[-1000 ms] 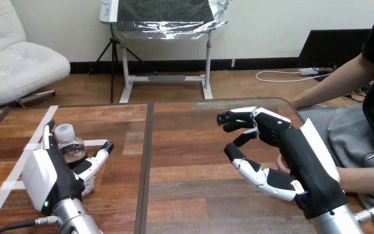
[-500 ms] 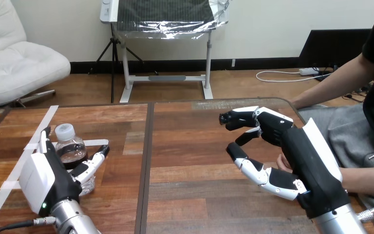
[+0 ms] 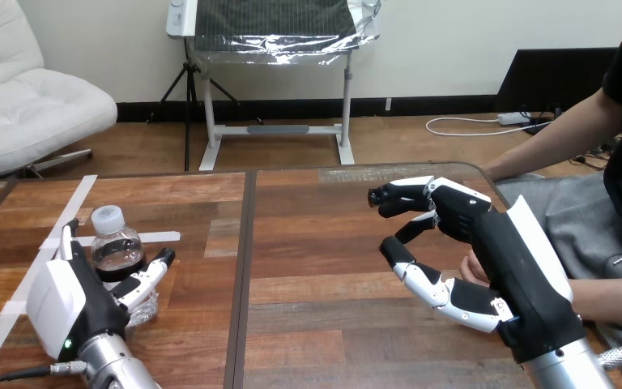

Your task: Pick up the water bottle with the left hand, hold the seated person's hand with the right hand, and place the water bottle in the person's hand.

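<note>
Wooden table (image 3: pixel 316 243) boards are seen carrying the water bottle (image 3: pixel 116 247), which stands upright near the left edge. It is flanked by the left robot hand (image 3: pixel 65 300), whose fingers and thumb are spread on either side without being closed on it. The right robot hand (image 3: pixel 494 243) is held over the table's right part, loosely half-curled around nothing. The person's hand (image 3: pixel 474 266) is tucked just behind it; contact cannot be judged.
</note>
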